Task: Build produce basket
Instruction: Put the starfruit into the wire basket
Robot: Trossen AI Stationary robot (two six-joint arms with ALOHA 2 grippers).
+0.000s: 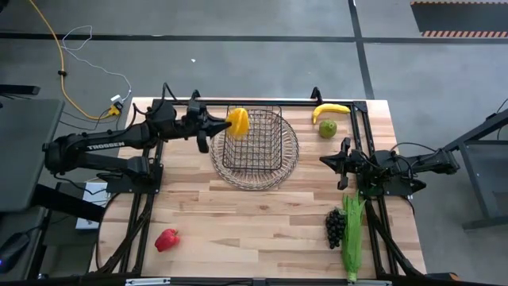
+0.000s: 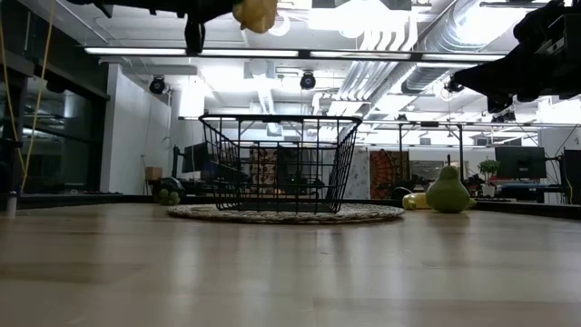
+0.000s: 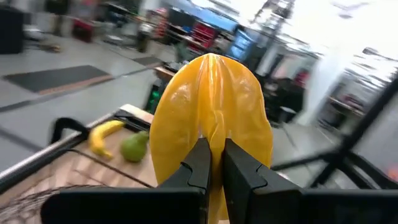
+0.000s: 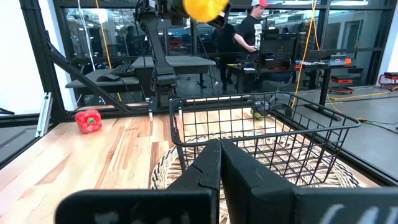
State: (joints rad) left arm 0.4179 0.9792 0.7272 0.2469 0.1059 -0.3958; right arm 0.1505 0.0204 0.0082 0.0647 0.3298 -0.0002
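Yellow-orange fruit (image 1: 237, 121) upright in left claw (image 1: 228, 123), above basket (image 1: 255, 163) rim

Corn ear (image 1: 352, 238) tip cut off below

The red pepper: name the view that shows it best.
The high view: the red pepper lies whole on the bare table near the front-left corner. The right wrist view shows it small, beyond the basket. The low and left wrist views do not show it.

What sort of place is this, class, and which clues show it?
Probably a robotics lab or workshop: exposed ceiling ducts, desks with monitors, and a wooden table with a wire basket between two robot arms.
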